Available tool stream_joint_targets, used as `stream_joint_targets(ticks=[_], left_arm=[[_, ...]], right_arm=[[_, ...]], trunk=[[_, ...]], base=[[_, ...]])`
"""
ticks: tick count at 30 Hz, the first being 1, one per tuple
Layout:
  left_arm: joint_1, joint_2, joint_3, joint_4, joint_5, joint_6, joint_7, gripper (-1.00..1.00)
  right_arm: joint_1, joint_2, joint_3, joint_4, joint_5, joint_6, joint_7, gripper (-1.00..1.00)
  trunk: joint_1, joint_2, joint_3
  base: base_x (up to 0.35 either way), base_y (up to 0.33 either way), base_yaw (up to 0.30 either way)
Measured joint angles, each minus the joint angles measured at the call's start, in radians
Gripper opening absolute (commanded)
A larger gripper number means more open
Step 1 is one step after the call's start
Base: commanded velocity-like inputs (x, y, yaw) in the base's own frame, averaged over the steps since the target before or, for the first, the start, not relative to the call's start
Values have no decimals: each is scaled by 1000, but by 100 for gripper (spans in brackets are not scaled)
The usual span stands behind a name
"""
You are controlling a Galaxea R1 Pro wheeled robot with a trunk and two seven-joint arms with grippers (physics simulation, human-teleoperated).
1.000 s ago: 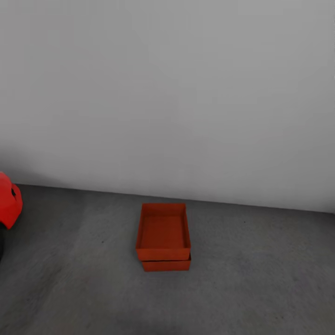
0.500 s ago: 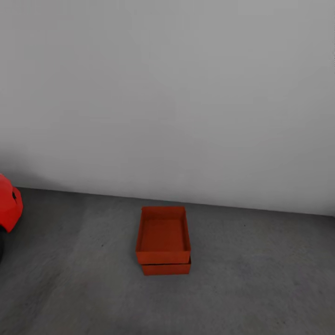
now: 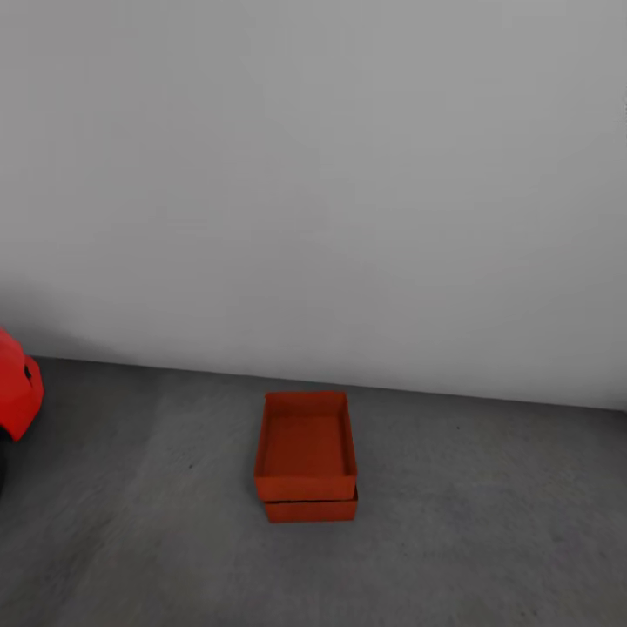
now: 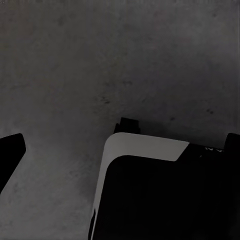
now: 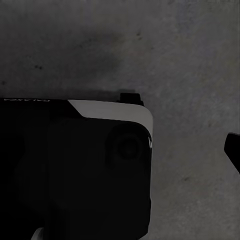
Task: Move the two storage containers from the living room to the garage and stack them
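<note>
Fingers of both arms cannot be judged as open or closed: one dark fingertip [image 4: 10, 152] shows at the edge of the left wrist view and one [image 5: 234, 150] at the edge of the right wrist view. Two orange-red boxes stand stacked, the upper box [image 3: 306, 446] on the lower box [image 3: 311, 510], on the dark grey concrete floor [image 3: 488, 522] near the pale grey wall [image 3: 331, 192]. A red car [image 3: 16, 396] is well apart, to the left.
</note>
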Motion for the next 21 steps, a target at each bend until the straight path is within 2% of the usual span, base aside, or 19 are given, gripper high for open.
stream_joint_targets(ticks=[21], left_arm=[[0,0,0,0,0,0,0,100]], right_arm=[[0,0,0,0,0,1,0,100]], trunk=[[0,0,34]], base=[[0,0,0]])
